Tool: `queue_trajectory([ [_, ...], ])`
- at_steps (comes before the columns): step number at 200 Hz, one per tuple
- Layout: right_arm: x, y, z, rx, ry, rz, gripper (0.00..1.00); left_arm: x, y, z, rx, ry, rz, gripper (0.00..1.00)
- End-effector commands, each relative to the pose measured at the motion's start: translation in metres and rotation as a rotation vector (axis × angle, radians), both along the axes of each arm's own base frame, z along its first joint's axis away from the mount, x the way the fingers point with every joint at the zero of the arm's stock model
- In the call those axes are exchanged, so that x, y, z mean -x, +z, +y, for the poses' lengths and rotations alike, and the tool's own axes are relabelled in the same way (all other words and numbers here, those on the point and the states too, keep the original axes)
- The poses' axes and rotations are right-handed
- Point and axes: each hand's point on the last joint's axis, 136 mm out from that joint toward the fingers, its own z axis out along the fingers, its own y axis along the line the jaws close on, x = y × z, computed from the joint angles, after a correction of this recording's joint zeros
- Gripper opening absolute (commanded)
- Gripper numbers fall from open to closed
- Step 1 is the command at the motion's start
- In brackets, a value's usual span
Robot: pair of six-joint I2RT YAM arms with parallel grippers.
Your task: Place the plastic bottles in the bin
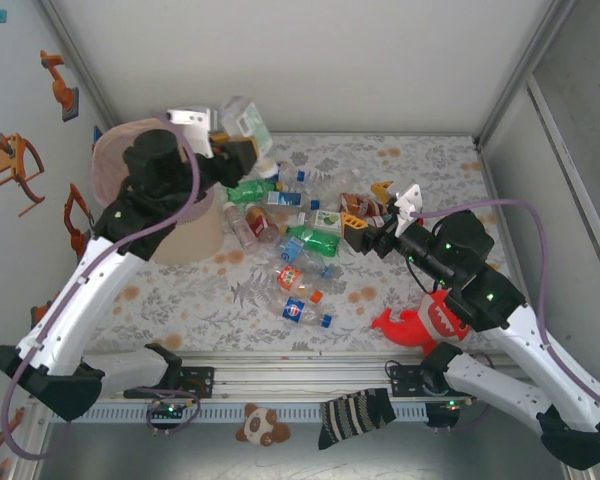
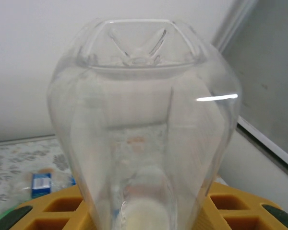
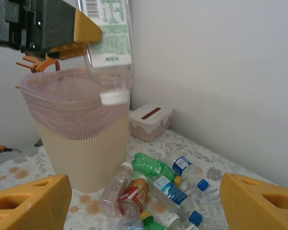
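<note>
My left gripper [image 1: 232,140] pinches a clear bottle [image 3: 108,38] by its labelled body, cap hanging below the jaws, near the bin [image 3: 77,139] rim. It looks empty, so I judge it light, thin-walled, slick and apt to buckle: squeeze gently mid-body. My right gripper [image 1: 358,238] stands spread, with the loose bottles [image 3: 153,184] ahead of and below its jaws.

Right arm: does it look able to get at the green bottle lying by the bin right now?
Probably yes. The right claw is open and faces the green bottle, which lies uncovered on the table; only low loose bottles lie between. The left arm holds a clear bottle high, off that path.
</note>
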Motion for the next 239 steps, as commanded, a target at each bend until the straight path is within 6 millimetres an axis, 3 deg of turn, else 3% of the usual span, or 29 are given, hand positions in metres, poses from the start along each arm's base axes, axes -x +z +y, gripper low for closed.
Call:
queue_trajectory([
  [1,0.002,0.003,-0.003,-0.018,-0.012,0.006,0.80,0.002,0.032,0.032,0.095,0.033,-0.026,0.42],
  [51,0.003,0.005,-0.005,-0.023,-0.017,0.002,0.80,-0.039,0.041,0.118,0.325,0.213,0.009,0.40],
  [87,0.004,0.004,-0.008,-0.021,-0.026,0.002,0.79,-0.071,0.020,0.168,0.509,0.329,0.060,0.36],
  [144,0.006,0.003,-0.013,-0.021,-0.039,0.004,0.79,-0.107,-0.040,0.201,0.674,0.470,0.171,0.36],
  [169,0.006,0.000,-0.015,-0.019,-0.049,0.005,0.79,-0.111,-0.082,0.215,0.714,0.607,0.305,0.36],
  [199,0.005,-0.001,-0.015,-0.018,-0.051,0.010,0.79,-0.103,-0.136,0.233,0.694,0.832,0.547,0.23],
  [239,0.002,-0.004,-0.009,-0.014,-0.041,0.018,0.79,-0.109,-0.163,0.231,0.705,0.905,0.710,0.25],
])
